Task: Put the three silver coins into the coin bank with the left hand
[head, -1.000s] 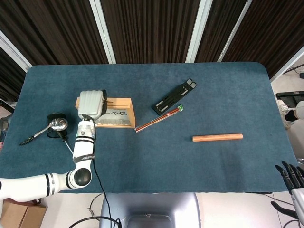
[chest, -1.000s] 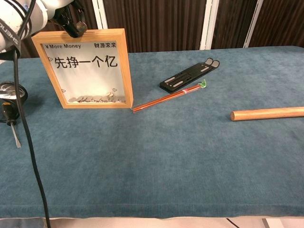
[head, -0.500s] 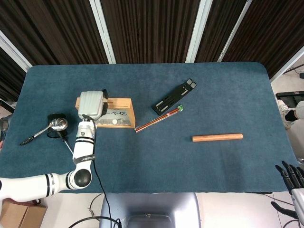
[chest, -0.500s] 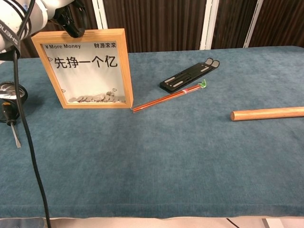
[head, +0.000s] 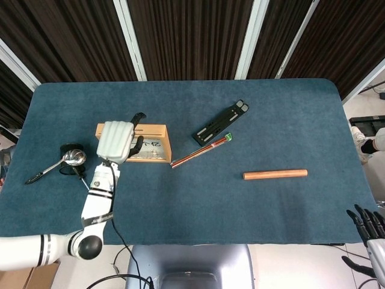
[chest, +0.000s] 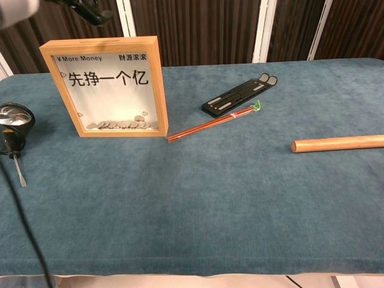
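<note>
**Left hand over bank, coin not visible**

Left hand point(head: 115, 141) hangs above the left end of the bank point(chest: 105, 86), back of hand toward the head cam, finger and thumb apart, pointing right, w/ one dark fingertip sticking out past the far edge. It isn't pinching a coin. Chest view catches dark fingertips at the top edge, above the frame. Slot sits in the bank's top edge, right under the hand. Pile of coins point(chest: 123, 124) lies at the bottom behind the glass, below the hand. No loose silver coins seen on the table point(head: 252, 205) near the hand or elsewhere, so prob. most or all are already in; can't confirm count.

Right hand point(head: 368, 226) is well apart at the table's near right corner, fingers spread, holding nothing.

Risks from here:
- If a coin is in the fingers, a release off the slot line drops it on the frame top and it bounces behind the bank.
- Bank stands upright on a narrow base; a sideways brush from fingers or wrist on pulling away could tip it.
- Spoon point(head: 73, 158) & screwdriver point(chest: 13, 151) lie just left of the hand; a low retreat that way could knock them.
</note>
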Action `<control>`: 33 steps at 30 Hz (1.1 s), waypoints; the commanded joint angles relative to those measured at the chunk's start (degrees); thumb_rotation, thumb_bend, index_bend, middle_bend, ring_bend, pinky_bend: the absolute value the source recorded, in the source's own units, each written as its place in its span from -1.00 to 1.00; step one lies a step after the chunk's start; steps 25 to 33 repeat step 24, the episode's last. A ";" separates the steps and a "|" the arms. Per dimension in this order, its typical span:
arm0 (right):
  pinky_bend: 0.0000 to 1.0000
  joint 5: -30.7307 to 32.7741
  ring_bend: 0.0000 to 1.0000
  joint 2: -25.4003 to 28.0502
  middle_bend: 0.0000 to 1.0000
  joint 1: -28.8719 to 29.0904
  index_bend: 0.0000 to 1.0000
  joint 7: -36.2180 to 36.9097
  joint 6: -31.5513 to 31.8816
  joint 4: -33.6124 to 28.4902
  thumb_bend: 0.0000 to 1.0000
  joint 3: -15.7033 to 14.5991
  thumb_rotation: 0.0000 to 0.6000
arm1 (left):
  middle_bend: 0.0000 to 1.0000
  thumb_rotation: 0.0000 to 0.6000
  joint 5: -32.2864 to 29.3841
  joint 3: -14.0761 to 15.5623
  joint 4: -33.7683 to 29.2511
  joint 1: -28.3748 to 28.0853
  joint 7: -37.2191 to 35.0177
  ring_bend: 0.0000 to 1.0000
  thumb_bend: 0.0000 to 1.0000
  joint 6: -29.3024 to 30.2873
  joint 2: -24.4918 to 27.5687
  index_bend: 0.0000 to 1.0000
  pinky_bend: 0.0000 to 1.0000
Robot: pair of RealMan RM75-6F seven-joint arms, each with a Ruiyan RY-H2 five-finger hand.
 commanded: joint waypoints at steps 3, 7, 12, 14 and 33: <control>-1.00 -0.73 -1.00 -0.46 -1.00 -0.09 -1.00 -1.18 0.09 0.08 -0.55 -0.28 1.00 | -0.42 1.00 26.34 18.12 -17.34 17.47 -13.44 -0.50 -0.18 6.71 13.18 -0.72 -0.14; -1.00 -1.26 -1.00 -1.23 -1.00 0.16 -1.00 -3.45 -0.73 -0.30 -0.55 -0.49 1.00 | -0.71 1.00 47.20 33.31 -9.01 31.14 -25.78 -0.85 -0.21 15.01 14.36 -0.83 -0.57; -1.00 -2.09 -1.00 -2.18 -1.00 0.38 -1.00 -6.41 -1.37 -0.94 -0.55 -0.70 1.00 | -0.89 1.00 52.60 39.33 6.79 42.13 -33.09 -1.00 -0.25 22.57 10.06 -0.91 -0.72; -1.00 -2.53 -1.00 -2.57 -1.00 0.38 -1.00 -7.41 -1.20 -1.20 -0.55 -0.69 1.00 | -0.92 1.00 51.88 38.92 11.56 44.74 -35.63 -1.00 -0.25 24.00 8.34 -0.94 -0.75; -1.00 -1.46 -1.00 -3.09 -1.00 0.29 -1.00 -8.41 -0.88 -1.59 -0.55 0.03 1.00 | -0.94 1.00 50.96 34.90 15.59 47.62 -37.62 -1.00 -0.27 23.29 7.86 -0.97 -0.75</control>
